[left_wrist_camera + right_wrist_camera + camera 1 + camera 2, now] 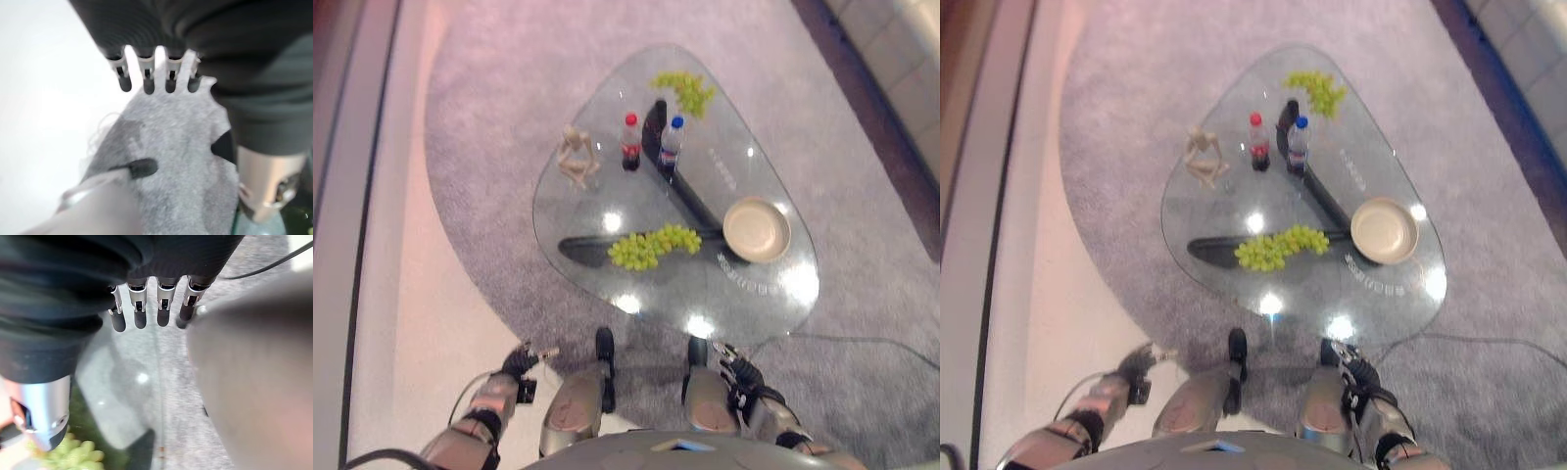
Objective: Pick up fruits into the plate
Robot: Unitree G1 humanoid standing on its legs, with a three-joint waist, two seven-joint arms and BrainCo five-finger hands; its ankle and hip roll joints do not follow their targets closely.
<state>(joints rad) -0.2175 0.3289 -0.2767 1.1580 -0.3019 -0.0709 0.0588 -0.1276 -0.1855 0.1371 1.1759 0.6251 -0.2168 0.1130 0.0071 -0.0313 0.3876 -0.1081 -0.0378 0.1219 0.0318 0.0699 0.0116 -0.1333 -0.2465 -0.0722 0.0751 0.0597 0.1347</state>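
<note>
Grapes [651,247] lie ahead of my fingers, which hang straight and empty on both hands, left hand [522,363] and right hand [740,376] low by the table's [597,284] near edge. That near bunch stretches crosswise, roughly midway between them. Beside its right end sits the plate [757,229], so my right hand seems handier. More grapes [685,90] lie far back.

Grapes and plate, as I see them on the glass table.
One green grape bunch [653,246] lies near me, just left of the empty beige plate [757,229], apart from it; a second bunch [686,91] lies at the far edge.
</note>
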